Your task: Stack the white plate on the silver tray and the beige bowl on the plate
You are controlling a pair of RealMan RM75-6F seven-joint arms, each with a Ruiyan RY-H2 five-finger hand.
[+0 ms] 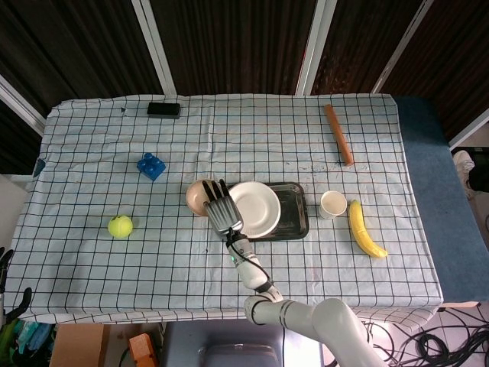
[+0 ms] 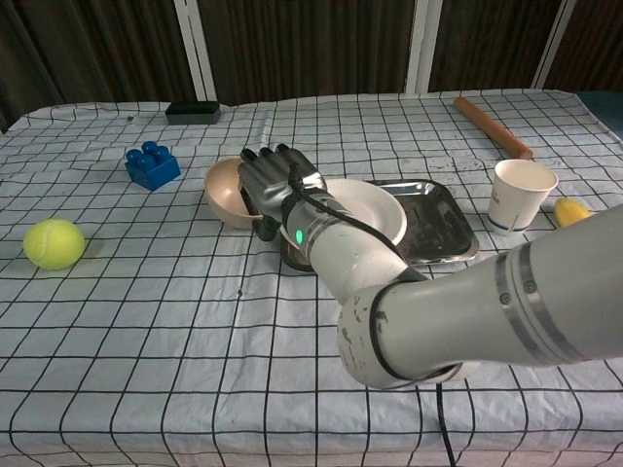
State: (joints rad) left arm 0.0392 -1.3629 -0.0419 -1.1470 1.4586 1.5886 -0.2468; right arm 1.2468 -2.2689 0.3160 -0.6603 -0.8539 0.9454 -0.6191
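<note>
The white plate (image 1: 257, 208) lies on the left part of the silver tray (image 1: 294, 210) at the table's middle. Just left of it stands the beige bowl (image 1: 195, 196), tipped toward my right hand on the cloth. My right hand (image 1: 221, 209) is down at the bowl's right rim, fingers closing and reaching over the rim. In the chest view the right hand (image 2: 275, 183) covers the right side of the bowl (image 2: 222, 189), with the thumb low beside it, in front of the plate (image 2: 370, 209) and tray (image 2: 438, 222). Only a dark sliver of my left hand (image 1: 24, 300) shows at the lower left edge.
A tennis ball (image 1: 120, 226) and a blue toy brick (image 1: 151, 166) lie to the left. A black box (image 1: 163, 109) sits at the back. A wooden rod (image 1: 338, 134), a paper cup (image 1: 332, 204) and a banana (image 1: 364, 228) are on the right.
</note>
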